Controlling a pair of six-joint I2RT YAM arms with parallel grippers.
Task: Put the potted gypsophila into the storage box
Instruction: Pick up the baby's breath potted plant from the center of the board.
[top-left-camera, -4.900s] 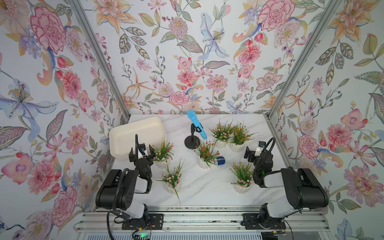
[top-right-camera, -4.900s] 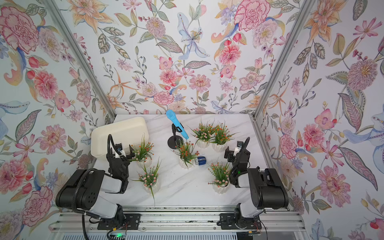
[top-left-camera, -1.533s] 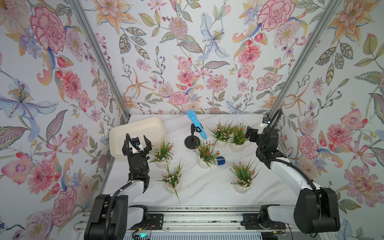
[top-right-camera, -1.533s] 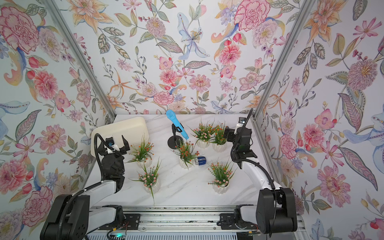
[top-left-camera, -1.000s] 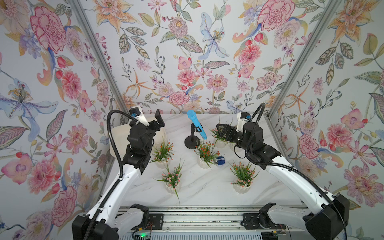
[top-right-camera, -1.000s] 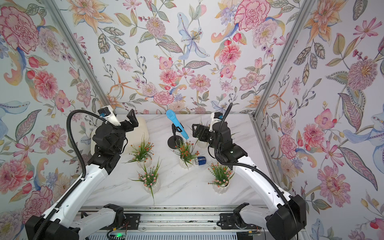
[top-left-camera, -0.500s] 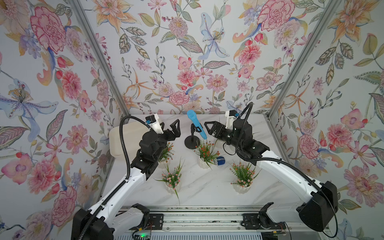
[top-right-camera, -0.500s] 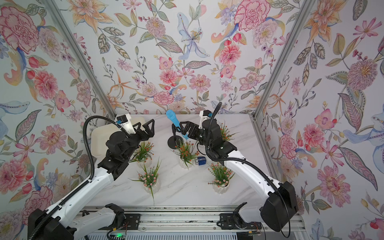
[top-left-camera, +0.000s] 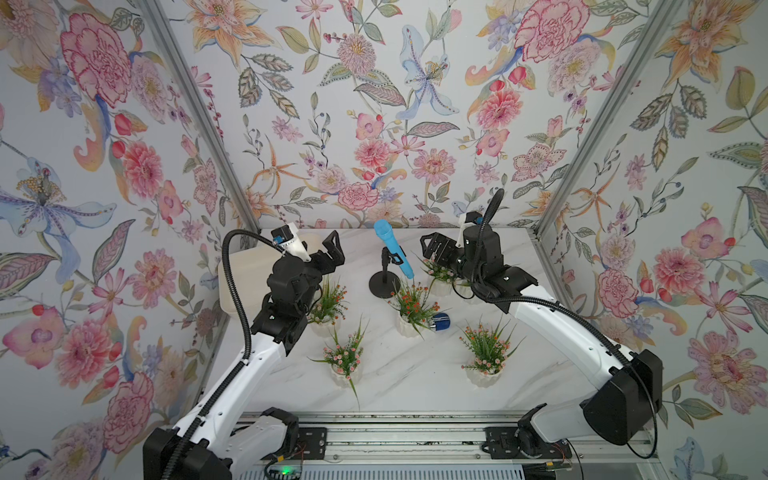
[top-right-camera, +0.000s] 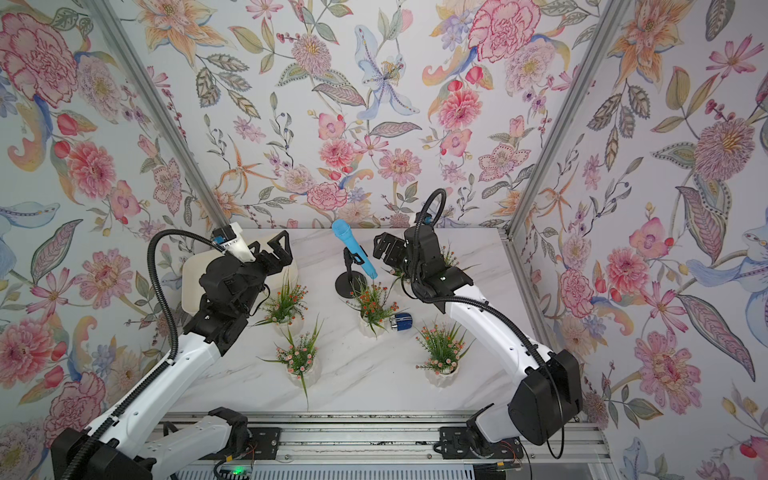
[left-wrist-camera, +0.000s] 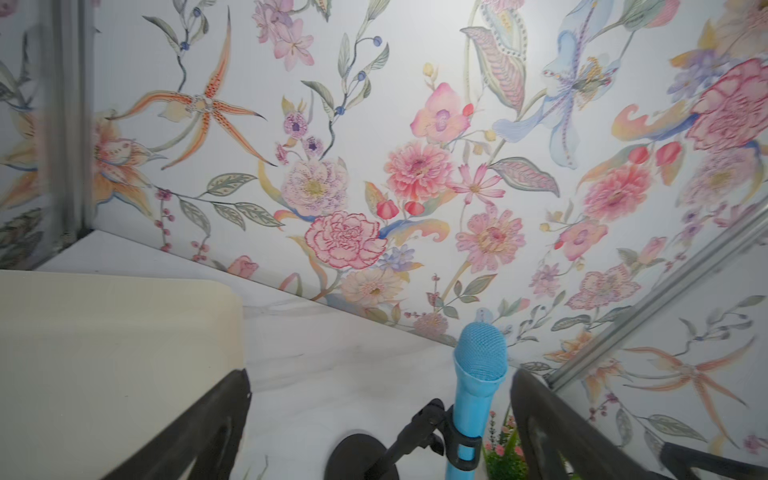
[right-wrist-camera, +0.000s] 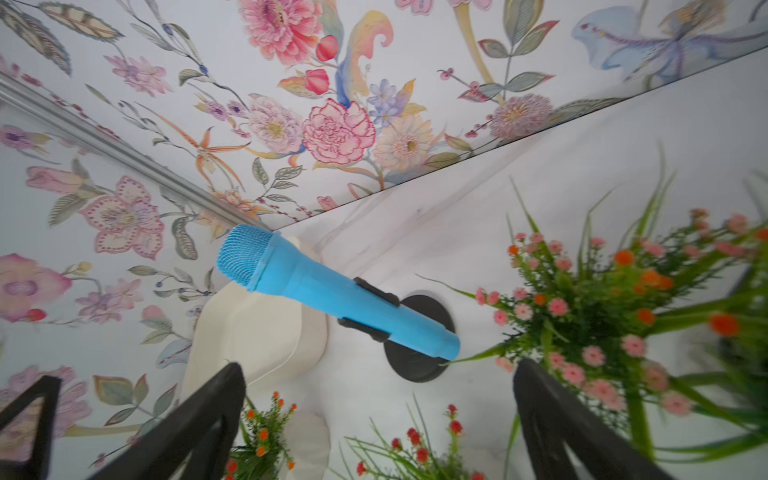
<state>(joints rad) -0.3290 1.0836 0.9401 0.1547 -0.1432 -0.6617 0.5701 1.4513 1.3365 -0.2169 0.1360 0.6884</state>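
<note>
Nothing on the marble table (top-left-camera: 395, 390) has shifted. The change is all in your arms, which have unfolded from their rest by the front rail and swung up and inward over the work.

The storage box (top-left-camera: 243, 276) sits where it was in the far left corner, now partly hidden under the left arm (top-left-camera: 266, 357). No plant is in it, and I cannot tell whether its open side faces up.

All six potted plants (top-right-camera: 297, 355) stand on the table as before:
- the plant beside the box (top-left-camera: 328, 301)
- the plant nearer the rail (top-left-camera: 345, 359)
- the middle plant (top-left-camera: 413, 305)
- the front right plant (top-left-camera: 488, 347)
- the back pair (top-left-camera: 440, 270), half covered by the right arm (top-left-camera: 557, 324)

The left gripper (top-left-camera: 320, 257) hangs above the box's inner end, and the right gripper (top-left-camera: 435, 249) is over the back pair. Both are spread wide and carry nothing. By my reading you are in the approach, with no pick begun.

Mind the blue microphone (top-left-camera: 392, 253) on its stand, which is between the two grippers. Also watch the small blue object (top-left-camera: 440, 321) just beside the middle plant.
</note>
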